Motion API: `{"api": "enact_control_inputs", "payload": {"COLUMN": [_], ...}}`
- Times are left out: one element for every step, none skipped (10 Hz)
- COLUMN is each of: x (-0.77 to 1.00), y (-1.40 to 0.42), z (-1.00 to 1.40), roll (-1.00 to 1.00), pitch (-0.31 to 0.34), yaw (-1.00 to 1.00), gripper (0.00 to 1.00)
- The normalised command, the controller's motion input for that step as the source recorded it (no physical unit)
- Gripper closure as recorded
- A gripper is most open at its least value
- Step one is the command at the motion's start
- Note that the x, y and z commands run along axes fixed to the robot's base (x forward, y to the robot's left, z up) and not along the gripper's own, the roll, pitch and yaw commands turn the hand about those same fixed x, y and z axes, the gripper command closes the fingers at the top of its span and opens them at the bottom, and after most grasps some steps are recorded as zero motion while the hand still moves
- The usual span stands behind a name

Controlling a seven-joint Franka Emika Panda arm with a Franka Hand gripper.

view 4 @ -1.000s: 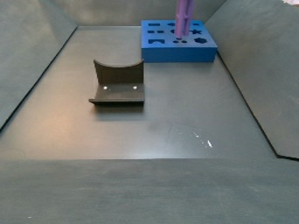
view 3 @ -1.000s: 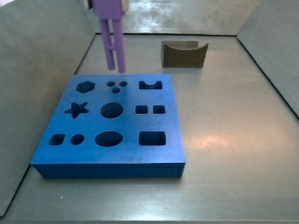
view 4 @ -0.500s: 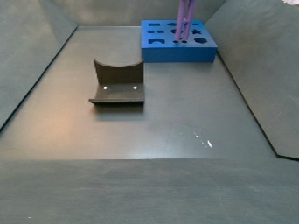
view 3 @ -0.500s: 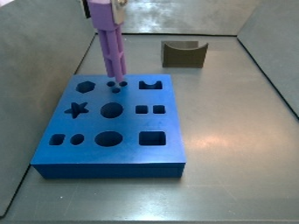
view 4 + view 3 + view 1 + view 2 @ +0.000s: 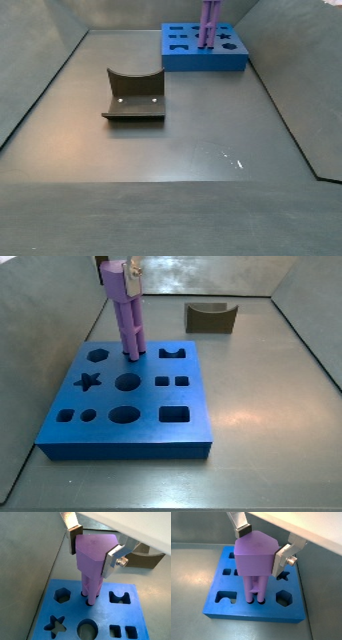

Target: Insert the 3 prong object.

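Purple plastic fills the centre of both wrist views: the 3 prong object (image 5: 93,559) stands upright, its blocky top clamped between the silver fingers (image 5: 115,556) of the gripper (image 5: 93,543). The gripper sits directly above the blue board (image 5: 107,614) and is closed on the piece from two opposite sides.

Hidden or unclear items:
- The prong tips are inside the small round holes of the blue board (image 5: 231,594), so their ends cannot be seen in either wrist view.
- In a side view the gripper (image 5: 116,270) is cut off by the frame edge; only the finger ends beside the top of the 3 prong object (image 5: 128,316) show.
- In a side view the 3 prong object (image 5: 210,22) is small and cut off above the blue board (image 5: 203,52); the gripper is out of frame there.
- How deep the prongs sit cannot be told.

The 3 prong object stands at the board's row of holes farthest from the near edge, between the hexagon hole (image 5: 98,355) and the notched hole (image 5: 170,353).

The dark olive-brown notched block (image 5: 210,317) lies on the floor well apart from the blue board.

Change from the earlier frames: the 3 prong object is lower. One second ago its prong tips hung clear above the board; now they enter the holes.
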Motion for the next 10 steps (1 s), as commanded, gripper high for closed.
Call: {"api": "enact_control_inputs", "payload": {"x": [0.00,-0.03,0.00,0.00,0.03,0.05,0.05,0.09,0.10,0.12], "y": [0.04,0.00,0.00,0.00,0.00,0.00,0.00,0.00,0.00,0.01], "z": [-0.26,-0.33,-0.40,-0.44,-0.45,-0.48,-0.53,-0.53,-0.53,-0.41], "roll": [0.00,0.00,-0.06,-0.12,-0.12,-0.10,-0.07,-0.04,-0.02,-0.02], "pitch": [0.027,0.000,0.000,-0.063,-0.074,-0.044,-0.013,0.000,0.000,0.000], "yaw": [0.00,-0.07,-0.08,-0.11,-0.24,-0.30,-0.31,-0.27,-0.25,-0.21], "gripper": [1.00,1.00,1.00,1.00,1.00,1.00,1.00,1.00,1.00,1.00]}}
